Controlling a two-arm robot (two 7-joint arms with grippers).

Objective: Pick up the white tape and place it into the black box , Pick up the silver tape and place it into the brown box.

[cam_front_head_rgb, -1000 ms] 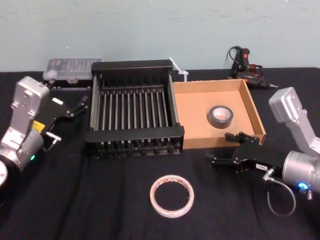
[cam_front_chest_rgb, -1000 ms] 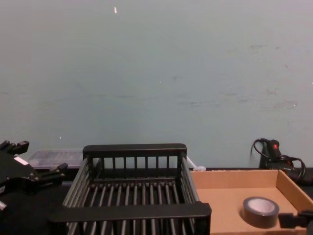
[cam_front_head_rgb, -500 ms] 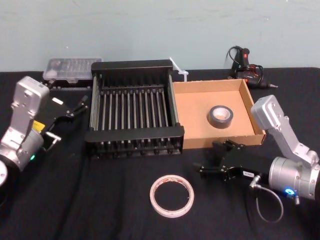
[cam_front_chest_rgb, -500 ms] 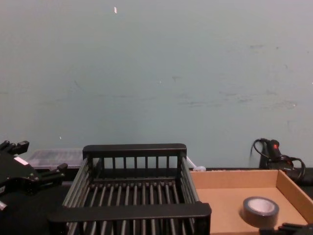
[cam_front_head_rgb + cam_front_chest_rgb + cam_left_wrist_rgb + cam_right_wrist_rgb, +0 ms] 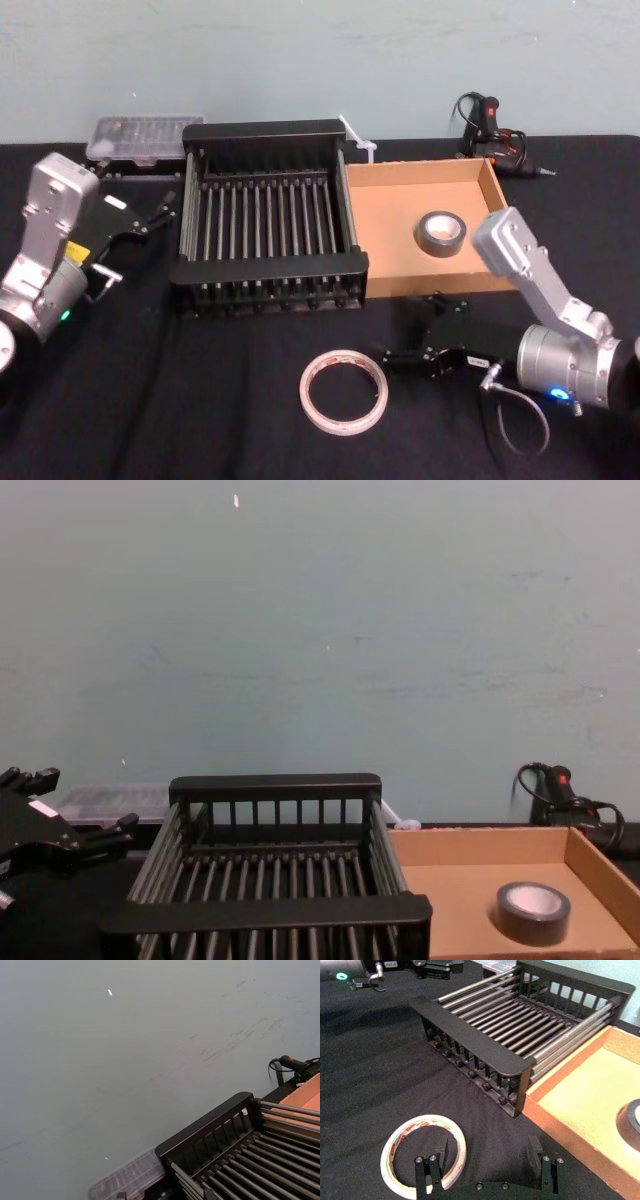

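Right gripper (image 5: 408, 345) low over the black cloth, just at 3 o'clock of the white tape (image 5: 344, 390), jaws spread wide, holding nothing. In the wrist view the tape (image 5: 423, 1153) lies flat, one finger (image 5: 431, 1172) over its rim. Silver tape (image 5: 441, 232) sits flat in the brown box (image 5: 390, 175). Black box (image 5: 266, 272) at 12 o'clock of the white tape. Left gripper (image 5: 150, 215) parked at 9 o'clock of the black box, jaws apart, holding nothing.

A black-clothed table (image 5: 200, 400) carries the black box (image 5: 265, 215), brown box (image 5: 400, 225), white tape (image 5: 344, 390), a clear case (image 5: 140, 135) and a glue gun (image 5: 490, 125) at its far edge.
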